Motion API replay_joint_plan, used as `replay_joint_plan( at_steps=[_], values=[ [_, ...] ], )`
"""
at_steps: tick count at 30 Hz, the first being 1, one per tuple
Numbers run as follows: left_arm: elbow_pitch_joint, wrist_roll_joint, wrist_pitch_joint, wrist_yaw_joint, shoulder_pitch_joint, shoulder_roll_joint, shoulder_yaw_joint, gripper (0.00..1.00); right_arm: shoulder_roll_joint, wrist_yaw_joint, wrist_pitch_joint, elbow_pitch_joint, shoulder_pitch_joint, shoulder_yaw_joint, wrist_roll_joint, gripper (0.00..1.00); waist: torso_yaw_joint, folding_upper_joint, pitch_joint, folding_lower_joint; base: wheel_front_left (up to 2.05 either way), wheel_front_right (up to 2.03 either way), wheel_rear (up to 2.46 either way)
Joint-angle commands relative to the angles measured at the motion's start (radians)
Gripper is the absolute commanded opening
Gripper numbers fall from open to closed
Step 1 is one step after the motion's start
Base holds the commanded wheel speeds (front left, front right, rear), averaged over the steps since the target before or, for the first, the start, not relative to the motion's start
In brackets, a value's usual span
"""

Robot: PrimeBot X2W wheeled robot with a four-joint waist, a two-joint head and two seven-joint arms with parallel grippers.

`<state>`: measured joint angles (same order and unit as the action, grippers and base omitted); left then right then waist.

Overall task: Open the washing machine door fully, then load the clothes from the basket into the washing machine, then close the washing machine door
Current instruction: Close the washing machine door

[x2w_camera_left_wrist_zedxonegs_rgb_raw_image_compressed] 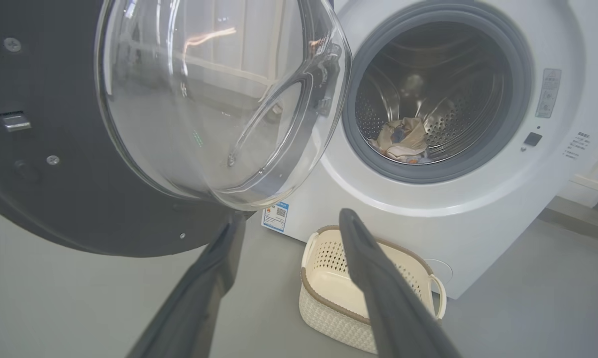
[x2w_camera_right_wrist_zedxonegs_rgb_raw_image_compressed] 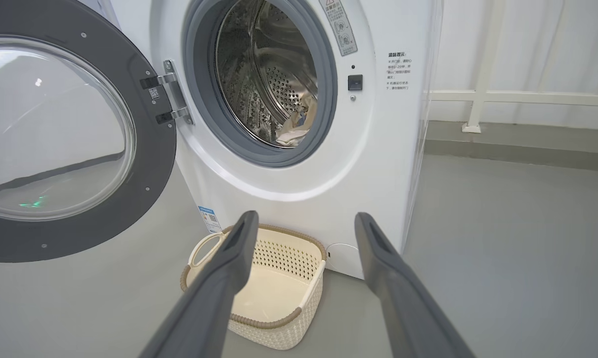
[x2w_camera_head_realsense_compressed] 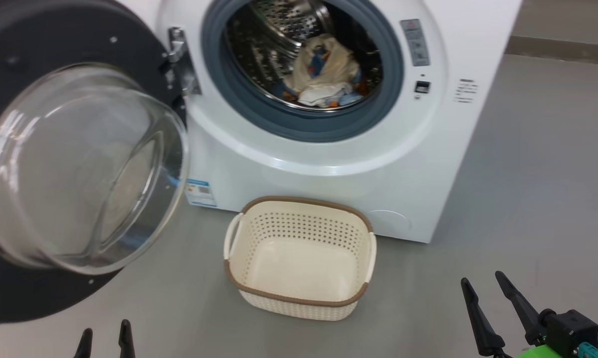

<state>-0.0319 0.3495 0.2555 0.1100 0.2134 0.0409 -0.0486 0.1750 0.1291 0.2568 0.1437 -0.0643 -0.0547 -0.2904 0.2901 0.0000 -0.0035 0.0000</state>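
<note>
Left gripper (x2w_camera_head_realsense_compressed: 106, 329), right gripper (x2w_camera_head_realsense_compressed: 480, 278) — low, jaws wide

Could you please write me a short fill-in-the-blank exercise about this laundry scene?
1. The clothes lie inside the washing machine's ____.
2. The basket on the floor is ____.
3. The washing machine door stands ____.
Missing words: drum; empty; open.
</note>
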Motion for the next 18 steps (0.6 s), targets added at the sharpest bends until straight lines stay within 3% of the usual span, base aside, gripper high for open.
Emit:
replay_joint_plan(
  at_steps=[1,18],
  values=[
    [0.019,0.01,0.006,-0.006,-0.007,0.009,-0.033,1.0,0.02,0.002,0.005,-0.026,0.014,-0.026,0.012,1.0,0.058,0.0,0.0,0.0,0.0,0.0,0.0],
    [0.02,0.018,0.006,-0.01,-0.002,0.009,-0.03,1.0,0.02,0.002,0.005,-0.025,0.014,-0.034,0.015,1.0,0.203,0.0,-0.008,0.0,0.0,0.0,0.0]
  ],
)
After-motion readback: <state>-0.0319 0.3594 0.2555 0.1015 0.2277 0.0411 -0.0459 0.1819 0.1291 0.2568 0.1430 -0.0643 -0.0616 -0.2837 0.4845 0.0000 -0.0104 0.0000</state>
